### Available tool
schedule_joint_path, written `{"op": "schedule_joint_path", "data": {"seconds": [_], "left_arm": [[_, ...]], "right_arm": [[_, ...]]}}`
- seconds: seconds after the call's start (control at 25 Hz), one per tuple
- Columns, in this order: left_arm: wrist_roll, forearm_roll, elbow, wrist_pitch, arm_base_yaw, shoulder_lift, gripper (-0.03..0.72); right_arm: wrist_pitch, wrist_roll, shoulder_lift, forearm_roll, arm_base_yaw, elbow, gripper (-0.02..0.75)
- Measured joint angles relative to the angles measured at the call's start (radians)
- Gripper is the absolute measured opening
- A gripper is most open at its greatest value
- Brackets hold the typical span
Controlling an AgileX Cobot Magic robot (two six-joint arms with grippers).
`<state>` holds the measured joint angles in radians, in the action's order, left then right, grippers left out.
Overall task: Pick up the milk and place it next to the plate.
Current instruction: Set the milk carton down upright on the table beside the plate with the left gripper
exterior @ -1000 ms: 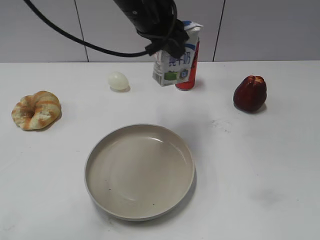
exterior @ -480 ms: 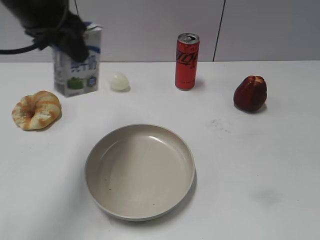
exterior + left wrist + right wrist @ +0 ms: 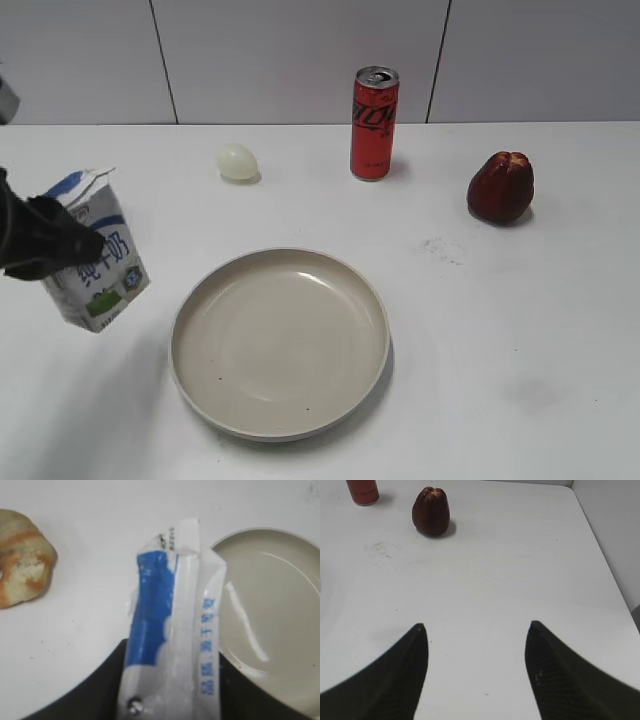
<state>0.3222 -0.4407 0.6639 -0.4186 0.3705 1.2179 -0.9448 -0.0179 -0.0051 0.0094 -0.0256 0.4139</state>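
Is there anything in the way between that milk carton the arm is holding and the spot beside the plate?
Nothing visible blocks it. The milk, held tilted in the left gripper, is already just left of the plate, over bare table. The pastry lies off to the carton's other side, away from the plate.

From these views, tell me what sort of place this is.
Probably a lab test bench, not a kitchen: a bare white table, plain panelled wall, and unrelated props set apart, red can, egg, plate.

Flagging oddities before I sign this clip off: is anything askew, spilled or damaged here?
Only the milk: held by the left gripper left of the plate, it leans, not upright. No spill or damage shows.
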Motion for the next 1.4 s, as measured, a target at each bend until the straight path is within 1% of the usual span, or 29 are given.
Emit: {"op": "schedule_joint_path", "data": {"seconds": [0.16, 0.24, 0.4, 0.6, 0.68, 0.92, 1.16, 1.28, 1.36, 1.4], "left_arm": [[0.000, -0.085, -0.148, 0.191, 0.000, -0.008, 0.295], [0.000, -0.122, -0.179, 0.248, 0.000, 0.001, 0.295], [0.000, -0.159, -0.187, 0.339, 0.000, 0.048, 0.295], [0.000, -0.230, -0.187, 0.374, 0.000, 0.116, 0.295], [0.000, -0.247, -0.187, 0.398, 0.011, 0.134, 0.297], [-0.001, -0.256, -0.188, 0.465, 0.087, 0.212, 0.298], [-0.001, -0.258, -0.188, 0.513, 0.096, 0.279, 0.300], [-0.001, -0.261, -0.188, 0.528, 0.096, 0.283, 0.333], [-0.001, -0.262, -0.188, 0.538, 0.096, 0.283, 0.399], [-0.001, -0.262, -0.188, 0.540, 0.096, 0.283, 0.449]], "right_arm": [[0.000, 0.000, 0.000, 0.000, 0.000, 0.000, 0.466], [0.000, 0.000, 0.000, 0.000, 0.000, 0.000, 0.466], [0.000, 0.000, 0.000, 0.000, 0.000, 0.000, 0.466], [0.000, 0.000, 0.000, 0.000, 0.000, 0.000, 0.466], [0.000, 0.000, 0.000, 0.000, 0.000, 0.000, 0.466], [0.000, 0.000, 0.000, 0.000, 0.000, 0.000, 0.466], [0.000, 0.000, 0.000, 0.000, 0.000, 0.000, 0.466], [0.000, 0.000, 0.000, 0.000, 0.000, 0.000, 0.466], [0.000, 0.000, 0.000, 0.000, 0.000, 0.000, 0.466], [0.000, 0.000, 0.000, 0.000, 0.000, 0.000, 0.466]]}}
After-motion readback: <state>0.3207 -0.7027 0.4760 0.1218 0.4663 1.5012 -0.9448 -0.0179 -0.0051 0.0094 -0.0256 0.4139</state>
